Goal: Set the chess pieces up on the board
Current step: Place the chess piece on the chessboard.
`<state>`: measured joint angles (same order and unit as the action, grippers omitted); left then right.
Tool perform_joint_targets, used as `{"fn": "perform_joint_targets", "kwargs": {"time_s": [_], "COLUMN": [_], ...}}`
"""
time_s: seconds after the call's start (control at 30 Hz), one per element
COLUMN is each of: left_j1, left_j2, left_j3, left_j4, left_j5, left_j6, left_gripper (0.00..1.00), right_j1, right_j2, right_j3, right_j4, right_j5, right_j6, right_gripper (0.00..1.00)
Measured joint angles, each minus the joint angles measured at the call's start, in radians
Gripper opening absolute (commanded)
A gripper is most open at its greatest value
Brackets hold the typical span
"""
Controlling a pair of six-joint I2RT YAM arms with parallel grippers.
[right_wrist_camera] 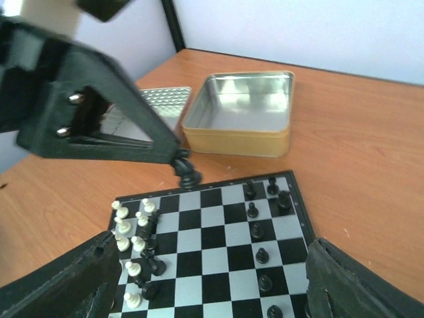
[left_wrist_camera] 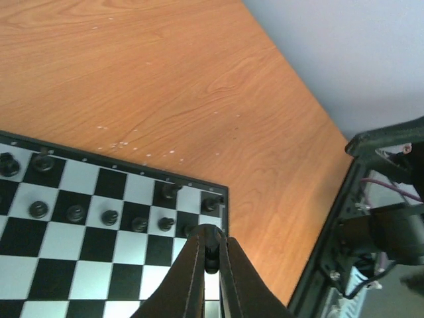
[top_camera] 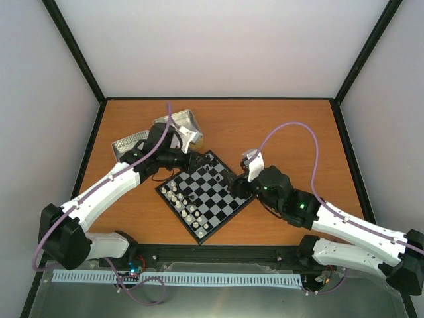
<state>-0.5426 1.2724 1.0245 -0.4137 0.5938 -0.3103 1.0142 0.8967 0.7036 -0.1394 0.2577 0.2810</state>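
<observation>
The board (top_camera: 212, 199) lies cornerwise at mid-table. White chess pieces (top_camera: 182, 202) crowd its left edge, with a few black ones among them (right_wrist_camera: 147, 262). Black chess pieces (right_wrist_camera: 258, 232) stand in two rows on its right side. My left gripper (left_wrist_camera: 211, 233) is shut on a black piece (left_wrist_camera: 211, 260) and holds it over the board (left_wrist_camera: 59, 265) near its far corner. In the right wrist view that piece (right_wrist_camera: 187, 173) hangs just above the far rim. My right gripper (right_wrist_camera: 212, 265) stands wide open over the board (right_wrist_camera: 205, 245) with nothing between its fingers (right_wrist_camera: 66, 285).
An open metal tin (top_camera: 182, 122) and its lid (top_camera: 129, 142) sit behind the board at the back left, right behind my left arm. The tin (right_wrist_camera: 238, 112) looks hollow inside. Black frame posts (top_camera: 93, 73) and white walls bound the table.
</observation>
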Motion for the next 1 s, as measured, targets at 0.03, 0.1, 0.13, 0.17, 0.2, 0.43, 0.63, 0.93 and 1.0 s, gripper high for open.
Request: {"fn": "perform_joint_targets", "kwargs": {"time_s": [0.03, 0.1, 0.13, 0.17, 0.2, 0.43, 0.63, 0.93, 1.0], "left_j1": [0.0, 0.0, 0.0, -0.003, -0.006, -0.086, -0.151, -0.161, -0.161], "left_j2": [0.0, 0.0, 0.002, 0.004, 0.01, 0.135, 0.307, 0.515, 0.539], "left_j3": [0.001, 0.001, 0.002, 0.002, 0.003, 0.058, 0.159, 0.261, 0.261], "left_j4": [-0.008, -0.021, -0.028, -0.033, -0.037, -0.049, -0.051, -0.047, -0.047], "left_j5": [-0.018, -0.057, -0.077, -0.099, -0.12, -0.316, -0.432, -0.526, -0.531], "left_j6": [0.012, 0.029, 0.034, 0.037, 0.038, 0.04, 0.039, 0.039, 0.04], "left_gripper": [0.04, 0.03, 0.03, 0.03, 0.03, 0.03, 0.03, 0.02, 0.02], "right_j1": [-0.013, -0.055, -0.08, -0.106, -0.124, -0.222, -0.247, -0.257, -0.259], "right_j2": [0.002, 0.018, 0.03, 0.045, 0.059, 0.15, 0.156, 0.134, 0.132], "right_j3": [0.0, 0.0, 0.0, 0.001, 0.001, 0.008, 0.008, -0.024, -0.024], "right_j4": [-0.008, -0.035, -0.053, -0.069, -0.082, -0.194, -0.24, -0.256, -0.262], "right_j5": [0.001, -0.001, -0.002, -0.003, -0.003, -0.003, 0.015, 0.024, 0.024], "right_j6": [0.025, 0.085, 0.119, 0.151, 0.175, 0.362, 0.463, 0.514, 0.514], "right_gripper": [0.76, 0.76, 0.76, 0.75, 0.75, 0.75, 0.75, 0.75, 0.75]}}
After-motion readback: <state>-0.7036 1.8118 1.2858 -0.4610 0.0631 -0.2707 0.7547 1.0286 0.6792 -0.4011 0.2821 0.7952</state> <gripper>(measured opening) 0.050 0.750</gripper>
